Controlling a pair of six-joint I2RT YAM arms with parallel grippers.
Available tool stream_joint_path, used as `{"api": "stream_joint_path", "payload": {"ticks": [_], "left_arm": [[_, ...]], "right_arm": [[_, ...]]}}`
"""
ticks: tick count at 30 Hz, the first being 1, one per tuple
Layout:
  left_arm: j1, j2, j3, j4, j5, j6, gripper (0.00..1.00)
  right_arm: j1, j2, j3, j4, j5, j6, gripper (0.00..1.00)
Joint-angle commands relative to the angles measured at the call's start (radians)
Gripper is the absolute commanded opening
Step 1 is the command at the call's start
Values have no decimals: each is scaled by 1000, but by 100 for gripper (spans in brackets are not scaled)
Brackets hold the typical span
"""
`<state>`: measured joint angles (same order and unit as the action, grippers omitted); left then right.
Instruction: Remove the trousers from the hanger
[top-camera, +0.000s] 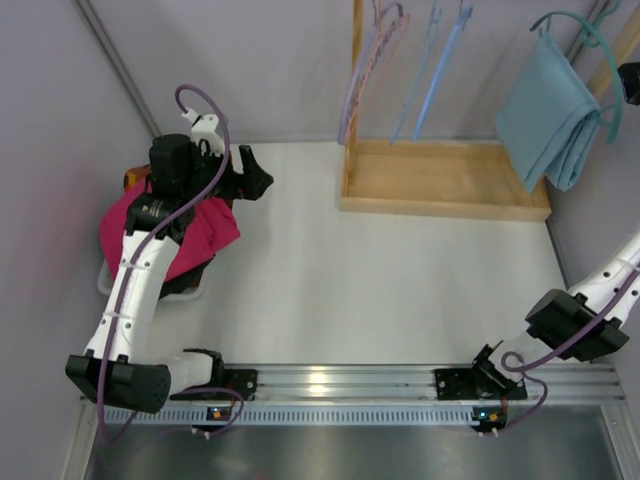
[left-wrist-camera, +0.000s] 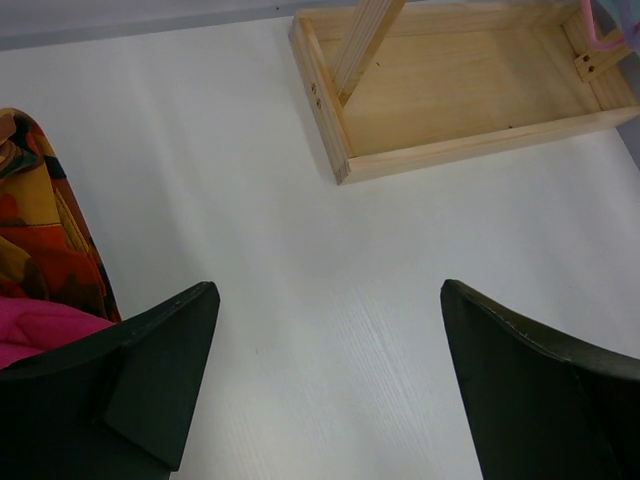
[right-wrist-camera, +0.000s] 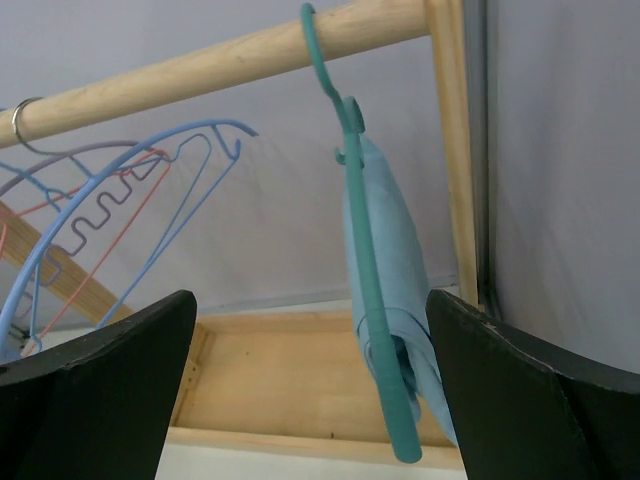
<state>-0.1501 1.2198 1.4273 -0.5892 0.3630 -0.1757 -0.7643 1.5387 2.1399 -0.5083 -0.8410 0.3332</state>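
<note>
The light blue-teal trousers (top-camera: 545, 115) hang folded over the teal-green hanger (top-camera: 575, 25) at the right end of the wooden rail. In the right wrist view the hanger (right-wrist-camera: 365, 270) hooks over the rail (right-wrist-camera: 200, 65), and the trousers (right-wrist-camera: 395, 240) drape behind it. My right gripper (right-wrist-camera: 310, 300) is open and empty. It faces the hanger's lower end, a little short of it, without touching. In the top view only a dark part of it shows at the right edge (top-camera: 630, 85). My left gripper (top-camera: 262, 183) is open and empty above the white table (left-wrist-camera: 328, 290).
A pink-lilac hanger (top-camera: 370, 60) and light blue hangers (top-camera: 435, 60) hang further left on the rail. The rack's wooden base tray (top-camera: 440, 185) lies below. A magenta cloth (top-camera: 170, 230) and an orange-brown patterned cloth (left-wrist-camera: 40, 240) lie at the left. Grey walls stand close by.
</note>
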Motion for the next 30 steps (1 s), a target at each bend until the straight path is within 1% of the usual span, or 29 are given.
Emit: {"api": "stream_joint_path", "payload": {"ticks": [1,5,9,13,14,16,17,19,22,24,25,27,28,30], "left_arm": [[6,-17,-21,60,24,-10,99],[6,-11,-15,58,19,-7,98],[6,-2,-8,60,19,-10,99],[6,6,-10,60,24,-16,99],[6,6,-11,60,18,-18,99],[6,10,-14,58,13,-21,99],[6,12,-18,58,13,-21,99],[6,12,-19,60,13,-22,99],[6,14,-19,60,16,-22,98],[6,14,-21,60,17,-21,99],[6,14,-22,60,16,-19,99],[6,12,-24,58,16,-16,99],[6,12,-24,58,17,-16,99],[6,12,-24,60,17,-15,99]], "right_arm": [[-26,52,48,93,-23,105,99],[-24,109,46,123,-30,176,99],[0,149,28,148,-53,265,96],[40,143,-47,252,-96,346,91],[55,143,-61,267,-104,363,86],[80,153,-63,295,-125,403,81],[88,155,-72,306,-132,441,75],[111,158,-92,370,-154,495,70],[143,159,-136,450,-168,572,59],[158,169,-144,487,-176,619,56],[171,172,-143,499,-175,630,52],[187,184,-150,562,-178,690,48],[192,189,-150,577,-181,690,46],[198,201,-159,626,-185,745,38]]}}
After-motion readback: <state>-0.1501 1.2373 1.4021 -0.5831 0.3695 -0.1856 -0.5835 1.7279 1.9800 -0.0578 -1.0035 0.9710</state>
